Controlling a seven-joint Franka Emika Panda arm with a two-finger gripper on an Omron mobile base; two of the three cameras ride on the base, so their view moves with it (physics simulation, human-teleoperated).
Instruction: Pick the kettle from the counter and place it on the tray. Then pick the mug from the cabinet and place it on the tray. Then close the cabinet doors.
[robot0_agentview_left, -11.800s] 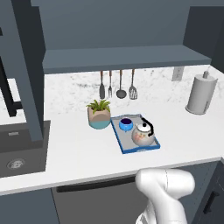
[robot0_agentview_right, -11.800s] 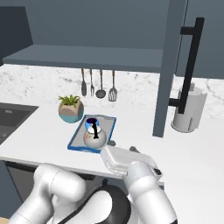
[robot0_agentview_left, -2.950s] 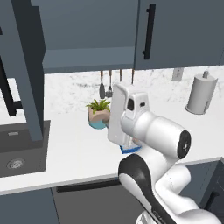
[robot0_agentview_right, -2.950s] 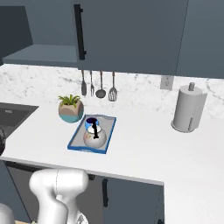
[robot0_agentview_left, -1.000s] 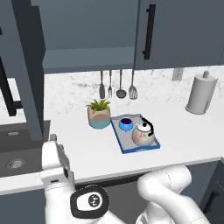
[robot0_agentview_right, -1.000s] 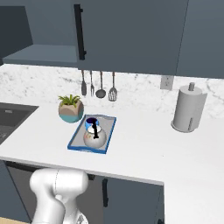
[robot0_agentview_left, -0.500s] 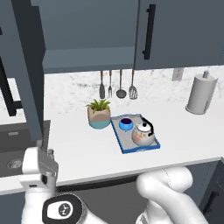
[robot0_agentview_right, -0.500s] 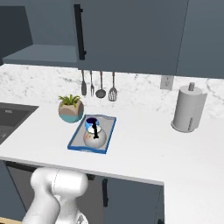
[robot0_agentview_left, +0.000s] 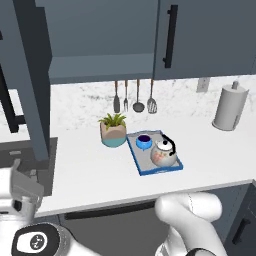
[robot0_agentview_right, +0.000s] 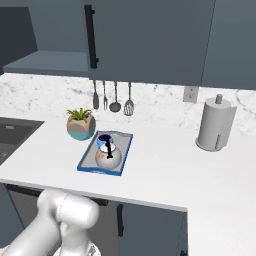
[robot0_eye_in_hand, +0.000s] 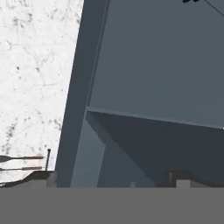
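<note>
The kettle (robot0_agentview_left: 164, 153) and the mug (robot0_agentview_left: 144, 141) both sat on the tray (robot0_agentview_left: 151, 171), the mug at its far end and touching or just beside the kettle. The tray lay on the counter (robot0_agentview_left: 85, 170), right of a plant pot (robot0_agentview_left: 113, 133) and well left of a paper-towel roll (robot0_agentview_left: 229, 107). The cabinet's right door (robot0_agentview_left: 205, 37) was closed; its left door (robot0_agentview_left: 31, 75) stood open, the shelf (robot0_agentview_left: 100, 67) showing. The gripper (robot0_agentview_left: 22, 182) sat low at the near left, and I cannot tell how wide its jaws were.
</note>
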